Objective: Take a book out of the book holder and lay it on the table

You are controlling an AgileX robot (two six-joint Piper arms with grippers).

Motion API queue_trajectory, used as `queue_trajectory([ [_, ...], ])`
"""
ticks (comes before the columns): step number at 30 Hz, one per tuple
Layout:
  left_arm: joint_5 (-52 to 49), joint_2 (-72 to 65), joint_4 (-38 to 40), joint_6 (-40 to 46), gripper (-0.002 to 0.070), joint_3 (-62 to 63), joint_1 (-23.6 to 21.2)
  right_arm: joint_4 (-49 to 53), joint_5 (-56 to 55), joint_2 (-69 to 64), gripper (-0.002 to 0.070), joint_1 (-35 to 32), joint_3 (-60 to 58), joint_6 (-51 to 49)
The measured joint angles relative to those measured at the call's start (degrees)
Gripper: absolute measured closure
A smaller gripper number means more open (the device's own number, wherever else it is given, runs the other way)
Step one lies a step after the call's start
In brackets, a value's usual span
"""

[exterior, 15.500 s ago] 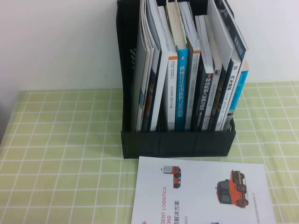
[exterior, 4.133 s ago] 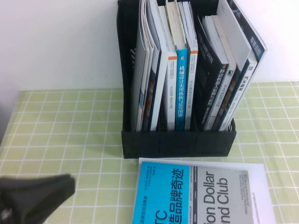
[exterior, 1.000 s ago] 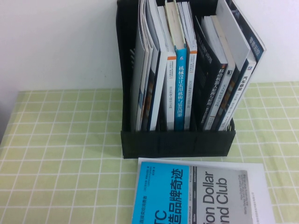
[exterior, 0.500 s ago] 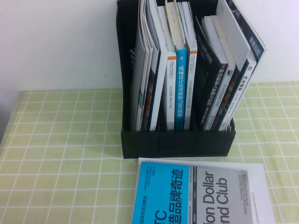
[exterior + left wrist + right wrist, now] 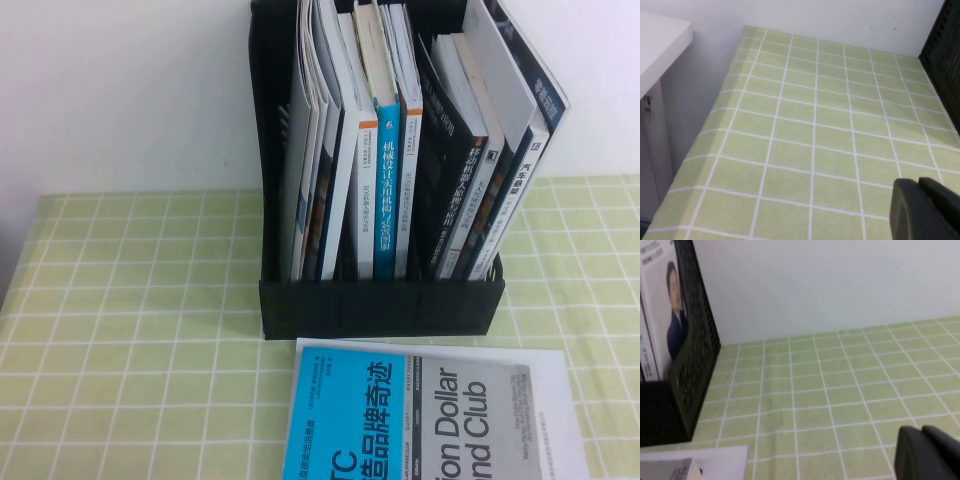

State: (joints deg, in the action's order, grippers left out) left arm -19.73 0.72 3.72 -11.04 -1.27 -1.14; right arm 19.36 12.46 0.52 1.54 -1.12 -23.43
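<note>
The cyan and grey book (image 5: pixel 420 420) with black "Dollar Club" lettering lies flat on the table (image 5: pixel 130 330), just in front of the book holder (image 5: pixel 380 300), on top of a white brochure (image 5: pixel 570 400). Its grey corner shows in the right wrist view (image 5: pixel 670 471). The black holder stands upright with several books in its slots. My left gripper (image 5: pixel 920 182) is shut and empty, above bare cloth left of the holder. My right gripper (image 5: pixel 922 430) is shut and empty, above bare cloth right of the holder. Neither gripper shows in the high view.
A darker blue-spined book (image 5: pixel 388 190) stands in the holder's middle slot. A white wall rises behind the table. In the left wrist view a white cabinet (image 5: pixel 660 45) stands beside the table's left edge, and the holder's side (image 5: pixel 945 60) is at the right.
The cyan and grey book now lies on the white brochure that was bare 15.5 s ago. A dark arm at lower left 4.1 s ago has left view. Nothing moved in the last second.
</note>
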Motion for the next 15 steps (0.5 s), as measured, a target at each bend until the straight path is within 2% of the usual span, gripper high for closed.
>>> queue_trajectory([
  [6,0.00,0.00,0.00,0.00,0.0677,0.00,0.00,-2.28,5.16,0.00,0.0678,0.00,-0.44,3.00],
  [12,0.00,0.00,0.00,0.00,0.0677,0.00,0.00,-12.59,7.89,0.00,0.0678,0.00,-0.44,19.77],
  [15,0.00,0.00,0.00,0.00,0.0678,0.00,0.00,-15.30,7.89,0.00,0.0678,0.00,-0.44,23.43],
])
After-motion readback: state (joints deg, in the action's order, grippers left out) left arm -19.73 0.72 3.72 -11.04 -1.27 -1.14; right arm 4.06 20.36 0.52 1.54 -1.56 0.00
